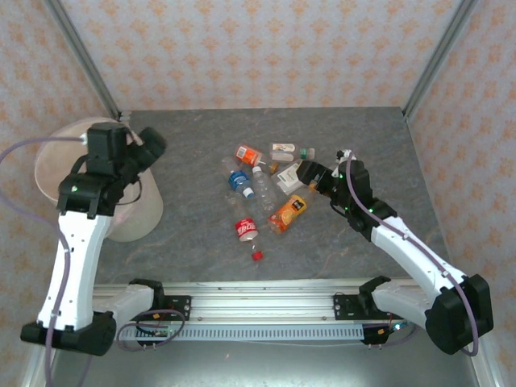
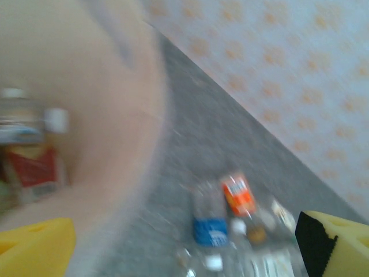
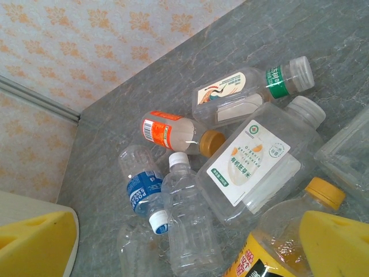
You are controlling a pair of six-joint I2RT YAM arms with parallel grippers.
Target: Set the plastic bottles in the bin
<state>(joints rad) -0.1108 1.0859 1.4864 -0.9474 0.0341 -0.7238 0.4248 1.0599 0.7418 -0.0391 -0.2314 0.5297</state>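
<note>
Left claw (image 2: 184,247) seemingly wide open, empty; right claw (image 3: 185,245) likewise.

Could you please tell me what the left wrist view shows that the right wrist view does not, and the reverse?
Against the right wrist view, the left wrist view adds the inside of the bin, blurred, holding a red-labelled bottle, plus the open left gripper. The right wrist view adds, in sharp detail, a green-capped bottle, a white-labelled square bottle, a yellow-labelled bottle and the open right gripper. Both share the orange-labelled bottle and the blue-labelled bottle lying on the grey table.
</note>
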